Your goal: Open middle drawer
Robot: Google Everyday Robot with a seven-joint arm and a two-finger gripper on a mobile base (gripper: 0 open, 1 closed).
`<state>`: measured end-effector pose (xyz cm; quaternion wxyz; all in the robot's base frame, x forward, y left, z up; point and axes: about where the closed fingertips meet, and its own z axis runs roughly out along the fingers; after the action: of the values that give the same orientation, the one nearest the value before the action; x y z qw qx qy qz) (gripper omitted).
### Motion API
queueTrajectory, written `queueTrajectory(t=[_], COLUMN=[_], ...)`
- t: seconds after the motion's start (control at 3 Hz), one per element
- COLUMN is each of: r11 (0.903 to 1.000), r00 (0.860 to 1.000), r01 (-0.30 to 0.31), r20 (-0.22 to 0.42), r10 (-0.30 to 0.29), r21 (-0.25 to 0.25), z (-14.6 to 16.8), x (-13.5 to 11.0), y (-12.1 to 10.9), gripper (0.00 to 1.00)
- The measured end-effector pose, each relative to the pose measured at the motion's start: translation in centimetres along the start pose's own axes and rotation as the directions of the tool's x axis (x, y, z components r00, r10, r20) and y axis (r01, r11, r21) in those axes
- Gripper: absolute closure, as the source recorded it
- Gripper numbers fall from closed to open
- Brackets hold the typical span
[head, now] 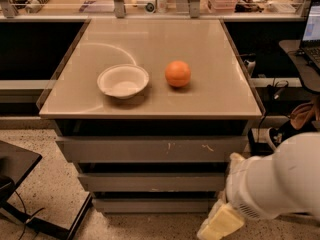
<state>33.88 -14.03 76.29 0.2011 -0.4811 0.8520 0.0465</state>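
Observation:
The middle drawer (150,182) is the shallow plain grey front, second of three under the tan tabletop (210,91). It sits flush with the other fronts, shut. Above it is the taller grey front with white scuff marks (150,149); below it is the lowest front (150,205). My white arm (280,184) comes in from the lower right and covers the right ends of the lower fronts. My gripper (218,225), cream-coloured, hangs low by the bottom right corner of the cabinet, below and to the right of the middle drawer.
A white bowl (123,81) and an orange (178,73) sit on the tabletop. A black stand (20,184) with cables is at the lower left. A laptop on a side table (310,39) and cables are at the right. A cluttered shelf (150,4) runs behind.

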Motion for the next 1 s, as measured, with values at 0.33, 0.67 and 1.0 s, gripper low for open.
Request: queueTrajectory(t=[0.33, 0.67, 1.0], r11=[0.9992, 0.9976, 0.9928], r00=[0.998, 0.996, 0.992], r01=[0.002, 0.005, 0.003], r20=[-0.059, -0.091, -0.122], r10=[0.001, 0.002, 0.012], r21=[0.039, 0.069, 0.12], z=[2.6, 4.5, 4.3], x=[2.4, 3.3, 4.1], y=[0.5, -0.5, -1.7], gripper=[0.0, 0.0, 0.0])
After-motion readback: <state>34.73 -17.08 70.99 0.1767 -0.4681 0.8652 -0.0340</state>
